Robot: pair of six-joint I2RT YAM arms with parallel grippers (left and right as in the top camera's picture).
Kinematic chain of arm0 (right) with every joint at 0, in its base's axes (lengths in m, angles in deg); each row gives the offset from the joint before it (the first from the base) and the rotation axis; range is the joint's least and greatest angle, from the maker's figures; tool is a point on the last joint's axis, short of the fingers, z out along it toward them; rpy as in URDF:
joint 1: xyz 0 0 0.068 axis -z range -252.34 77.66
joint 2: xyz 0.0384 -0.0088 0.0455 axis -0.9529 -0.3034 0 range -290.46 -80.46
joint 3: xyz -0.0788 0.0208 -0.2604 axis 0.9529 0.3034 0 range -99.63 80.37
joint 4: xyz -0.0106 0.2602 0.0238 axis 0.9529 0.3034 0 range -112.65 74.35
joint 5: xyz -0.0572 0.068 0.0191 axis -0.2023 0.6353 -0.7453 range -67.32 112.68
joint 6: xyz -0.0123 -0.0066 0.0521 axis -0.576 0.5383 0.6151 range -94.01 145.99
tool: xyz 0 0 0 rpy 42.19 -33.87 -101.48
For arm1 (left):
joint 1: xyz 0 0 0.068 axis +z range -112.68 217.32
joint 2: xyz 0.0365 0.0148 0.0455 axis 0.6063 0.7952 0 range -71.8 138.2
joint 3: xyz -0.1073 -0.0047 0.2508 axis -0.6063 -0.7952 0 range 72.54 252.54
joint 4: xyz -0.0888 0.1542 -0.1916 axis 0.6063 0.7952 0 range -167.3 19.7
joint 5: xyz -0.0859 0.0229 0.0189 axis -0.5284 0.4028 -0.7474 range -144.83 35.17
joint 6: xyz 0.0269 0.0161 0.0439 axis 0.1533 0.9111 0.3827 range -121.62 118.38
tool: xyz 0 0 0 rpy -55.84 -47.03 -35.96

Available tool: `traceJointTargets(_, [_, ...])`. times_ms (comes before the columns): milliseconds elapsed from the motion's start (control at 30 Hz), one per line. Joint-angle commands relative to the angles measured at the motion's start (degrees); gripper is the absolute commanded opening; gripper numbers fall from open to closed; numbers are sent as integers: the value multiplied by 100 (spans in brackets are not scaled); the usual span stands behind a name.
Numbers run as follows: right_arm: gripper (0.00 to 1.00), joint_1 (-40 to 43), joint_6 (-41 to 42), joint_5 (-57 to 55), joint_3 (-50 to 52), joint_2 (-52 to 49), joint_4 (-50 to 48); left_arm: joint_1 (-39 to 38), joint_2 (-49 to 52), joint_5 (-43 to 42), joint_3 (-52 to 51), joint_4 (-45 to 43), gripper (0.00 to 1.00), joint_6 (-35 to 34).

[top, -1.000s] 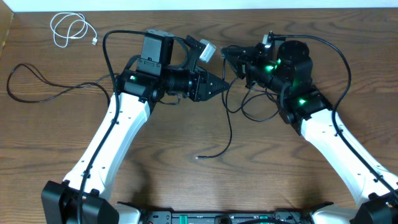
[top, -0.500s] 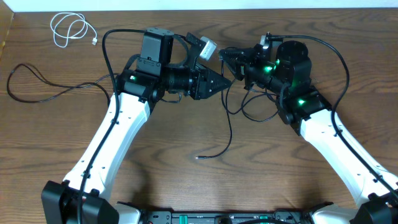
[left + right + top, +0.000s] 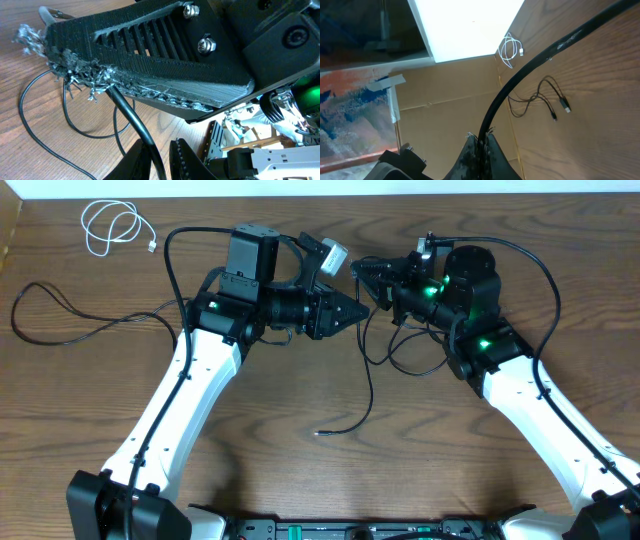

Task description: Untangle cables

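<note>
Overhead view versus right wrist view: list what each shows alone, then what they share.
Only overhead: the hanging black cable down to its free end. Only right wrist: the right gripper shut on that cable, up close. Both: the left gripper, the coiled white cable and a loose black cable near it.

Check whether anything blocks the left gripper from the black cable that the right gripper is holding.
Nothing visible does. The black cable runs down from the right gripper and already passes between the fingers of the left gripper. No other object sits in that gap.
</note>
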Motion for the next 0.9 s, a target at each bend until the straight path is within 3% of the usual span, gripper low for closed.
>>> traceJointTargets(0, [2,-11,31,28,-57,4,-13,-7,-52,-92,76,-4,19,9])
traceJointTargets(400, [1,63,28,31,-57,4,-15,-7,-52,-96,76,-4,19,4])
traceJointTargets(467, [2,70,28,33,-57,4,-15,-7,-52,-94,76,-11,9,-42])
traceJointTargets(700, [2,70,-437,22,-57,4,-15,-4,-52,-94,76,-127,7,-210])
traceJointTargets(867, [21,205,-1578,107,-59,4,-11,129,-55,-94,79,-588,7,-1217])
